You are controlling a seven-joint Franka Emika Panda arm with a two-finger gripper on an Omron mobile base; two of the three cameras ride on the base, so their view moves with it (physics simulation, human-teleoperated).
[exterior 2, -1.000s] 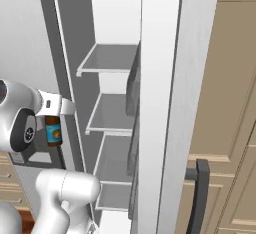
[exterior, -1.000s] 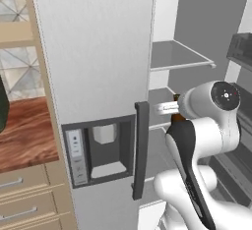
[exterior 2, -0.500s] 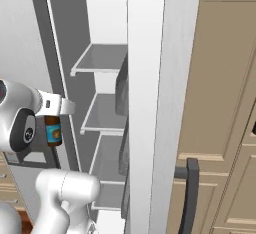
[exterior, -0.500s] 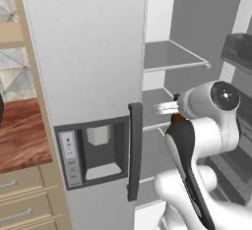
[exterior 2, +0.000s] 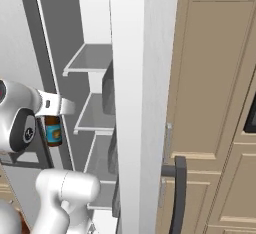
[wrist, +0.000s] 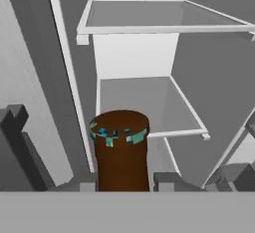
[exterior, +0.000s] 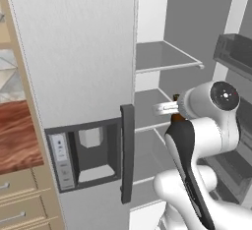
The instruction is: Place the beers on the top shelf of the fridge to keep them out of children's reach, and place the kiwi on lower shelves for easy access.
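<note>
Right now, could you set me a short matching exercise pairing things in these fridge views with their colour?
Things:
1. beer bottle
2. fridge door handle
3. top shelf
4. cabinet front

Colours:
a. pale grey
b. tan
c. amber brown with a blue label
d. dark grey

Pairs: 1-c, 2-d, 3-a, 4-b

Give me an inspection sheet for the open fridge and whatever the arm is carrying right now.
Surface: fridge open; top shelf and lower shelves bare.
Job's things: amber beer bottle upright, held in front of the shelves, below top shelf level; nothing seen of the other bottle or the kiwi.
Clutter: nothing seen.
Grippers: gripper shut on the bottle.
Cables: nothing seen.
Surroundings: tan cabinets, wooden countertop.
</note>
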